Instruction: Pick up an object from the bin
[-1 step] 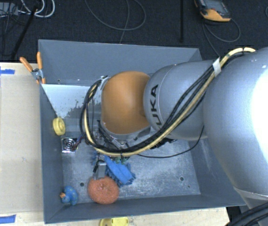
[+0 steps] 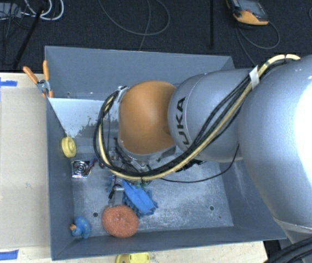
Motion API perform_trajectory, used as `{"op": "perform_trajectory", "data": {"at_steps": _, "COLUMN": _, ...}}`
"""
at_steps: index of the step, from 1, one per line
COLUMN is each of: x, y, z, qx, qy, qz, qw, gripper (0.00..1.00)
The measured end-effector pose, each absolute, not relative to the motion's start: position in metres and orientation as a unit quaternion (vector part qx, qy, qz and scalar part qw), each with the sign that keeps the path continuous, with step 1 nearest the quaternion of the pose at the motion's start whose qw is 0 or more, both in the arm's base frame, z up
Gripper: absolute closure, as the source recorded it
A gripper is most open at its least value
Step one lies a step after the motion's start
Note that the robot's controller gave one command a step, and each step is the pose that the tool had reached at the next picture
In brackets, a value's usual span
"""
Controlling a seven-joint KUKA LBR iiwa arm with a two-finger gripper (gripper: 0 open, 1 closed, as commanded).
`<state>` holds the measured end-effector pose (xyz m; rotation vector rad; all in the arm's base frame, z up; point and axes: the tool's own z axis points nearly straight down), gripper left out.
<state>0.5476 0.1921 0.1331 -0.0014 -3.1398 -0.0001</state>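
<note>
Two things are being crowded by the hand (image 2: 115, 188) near the bin (image 2: 199, 204) front wall: blue plastic piece (image 2: 139, 200) touching rust-brown scrub ball (image 2: 120, 221). Hand state is being hidden by wrist (image 2: 145, 116), can't tell. Risk: both getting pinched together.

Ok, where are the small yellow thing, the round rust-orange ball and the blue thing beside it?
small yellow thing (image 2: 68, 146), camera view, its middle.
round rust-orange ball (image 2: 120, 221), camera view, its middle.
blue thing (image 2: 140, 201), camera view, its body.

Evenly lit from overhead. Sheen on the arm (image 2: 221, 114); pale glare at ten o'clock on the bin (image 2: 79, 111) wall.
</note>
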Motion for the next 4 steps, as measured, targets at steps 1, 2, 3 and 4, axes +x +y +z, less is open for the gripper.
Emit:
{"op": "perform_trajectory", "data": {"at_steps": 1, "x": 0.533, "y": 0.148, "z": 0.116, "qx": 0.029, "qy": -1.000, "qz": -0.001, "qw": 0.000, "gripper": 0.00}}
{"op": "perform_trajectory", "data": {"at_steps": 2, "x": 0.562, "y": 0.150, "z": 0.073, "qx": 0.086, "qy": -0.996, "qz": -0.002, "qw": -0.005, "gripper": 1.00}}
{"op": "perform_trajectory", "data": {"at_steps": 3, "x": 0.562, "y": 0.150, "z": 0.073, "qx": 0.086, "qy": -0.996, "qz": -0.002, "qw": -0.005, "gripper": 1.00}}
{"op": "perform_trajectory", "data": {"at_steps": 4, "x": 0.579, "y": 0.156, "z": 0.257, "qx": 0.075, "qy": -0.997, "qz": -0.001, "qw": -0.005, "gripper": 1.00}}
